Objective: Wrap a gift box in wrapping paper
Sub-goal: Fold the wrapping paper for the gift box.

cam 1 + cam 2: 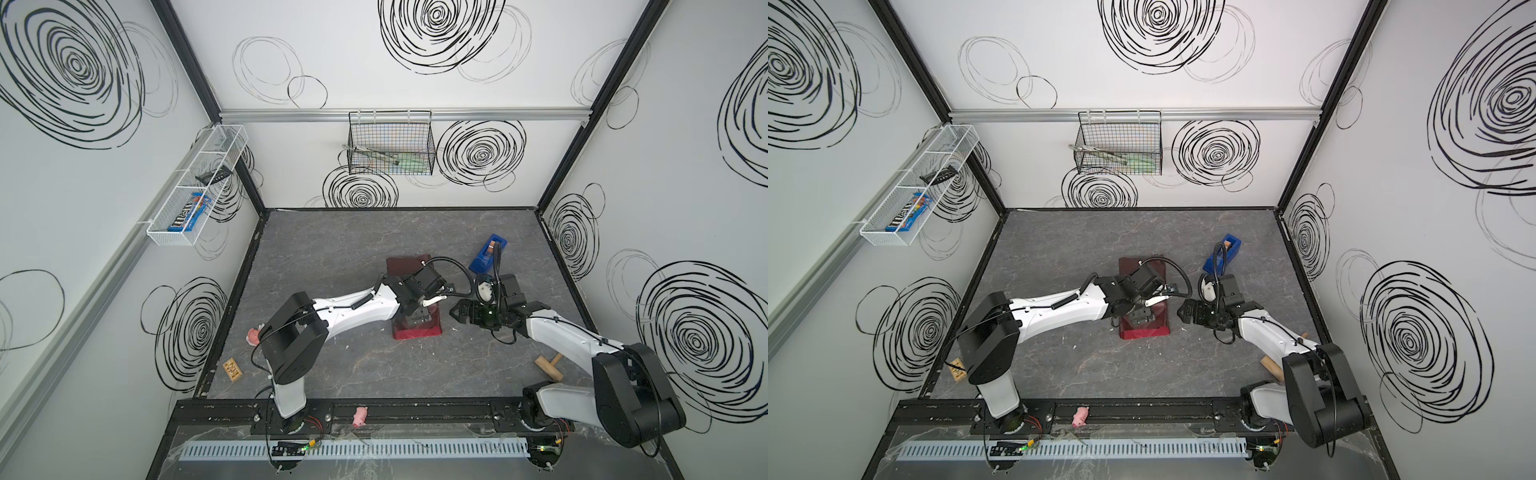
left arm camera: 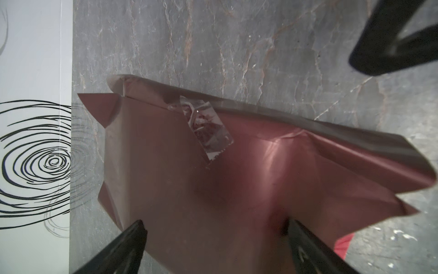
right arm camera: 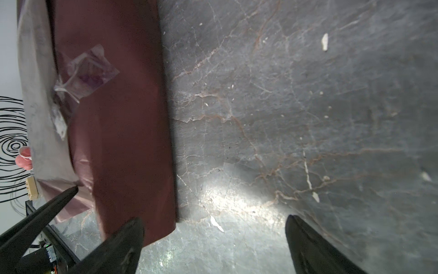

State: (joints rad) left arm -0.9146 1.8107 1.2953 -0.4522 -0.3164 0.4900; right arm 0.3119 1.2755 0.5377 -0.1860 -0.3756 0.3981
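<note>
The maroon wrapping paper (image 1: 409, 266) lies folded over a low package at the table's middle, and the gift box is hidden under it. A piece of clear tape (image 2: 206, 128) holds the overlapping paper edge, and the tape (image 3: 87, 73) also shows in the right wrist view. Loose paper (image 2: 343, 170) flares out at one end. My left gripper (image 1: 419, 320) hangs over the package, open, its fingertips (image 2: 139, 224) standing either side of the covered top. My right gripper (image 1: 455, 311) is just right of the package, open above bare table (image 3: 237, 142), holding nothing.
A blue tape dispenser (image 1: 488, 253) stands behind my right gripper. A wooden mallet (image 1: 548, 365) lies at the right near the arm's base. A pink toy (image 1: 253, 336) and a small wooden block (image 1: 232, 369) lie at the left edge. Another pink toy (image 1: 359, 415) sits on the front rail.
</note>
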